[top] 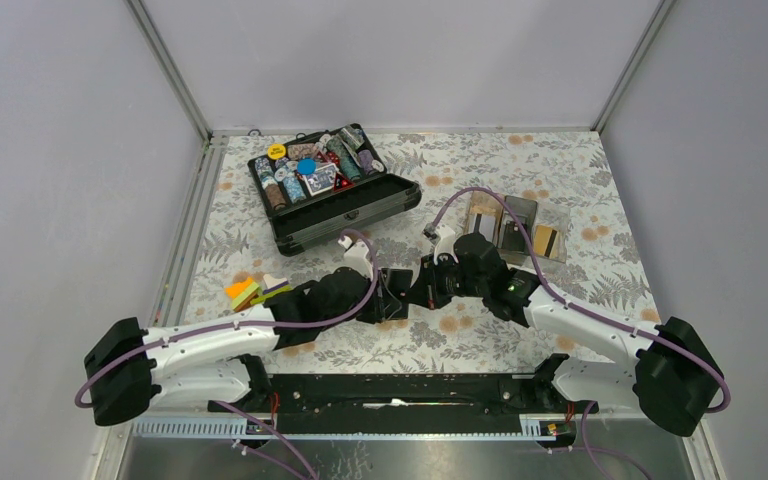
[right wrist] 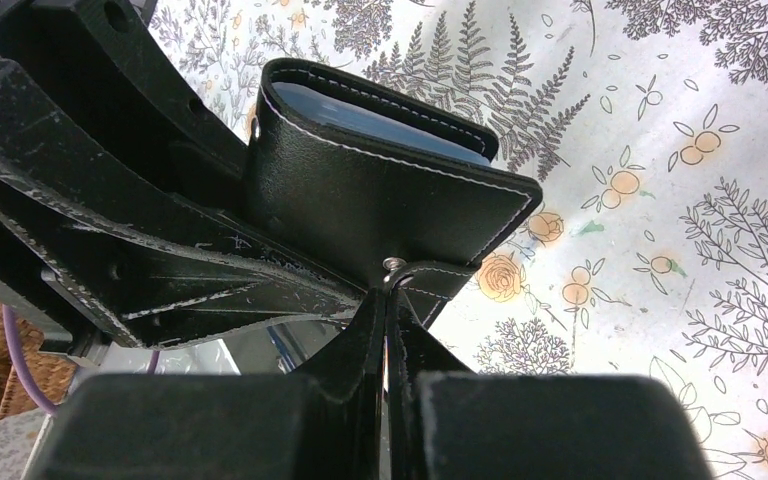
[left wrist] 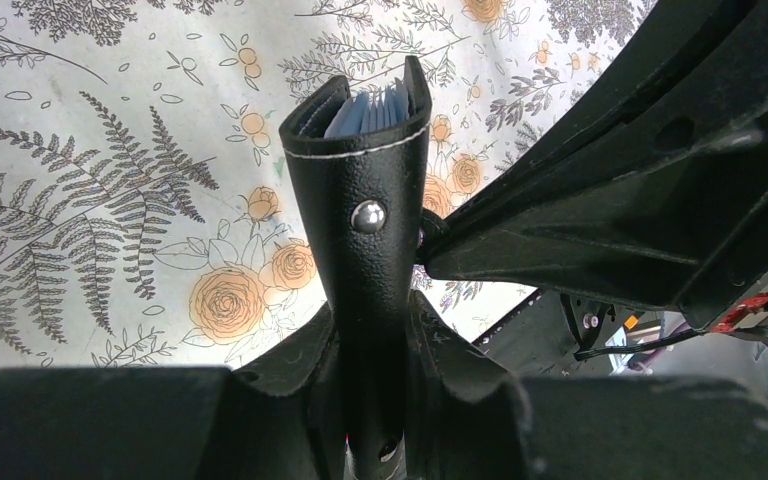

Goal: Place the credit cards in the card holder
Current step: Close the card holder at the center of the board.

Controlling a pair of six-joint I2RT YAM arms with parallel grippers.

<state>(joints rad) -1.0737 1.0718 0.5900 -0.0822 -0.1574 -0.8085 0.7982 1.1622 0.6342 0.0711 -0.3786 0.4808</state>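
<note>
Black leather is clamped in both jaws: the small black folding card holder [left wrist: 365, 180] is gripped by the left gripper [left wrist: 370, 345] and pinched at its snap tab by the right gripper [right wrist: 390, 310], between the arms. No card is seen in its pockets; filing seems not begun. Counted: 1 holder, 3 or 4 coloured plastic credit cards [top: 250, 292] piled beside the left arm, 2 tan striped cards [top: 547, 242] far right.

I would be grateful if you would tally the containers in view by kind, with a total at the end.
card holder: 1
chip case: 1
clear tray: 1
Total: 3
</note>
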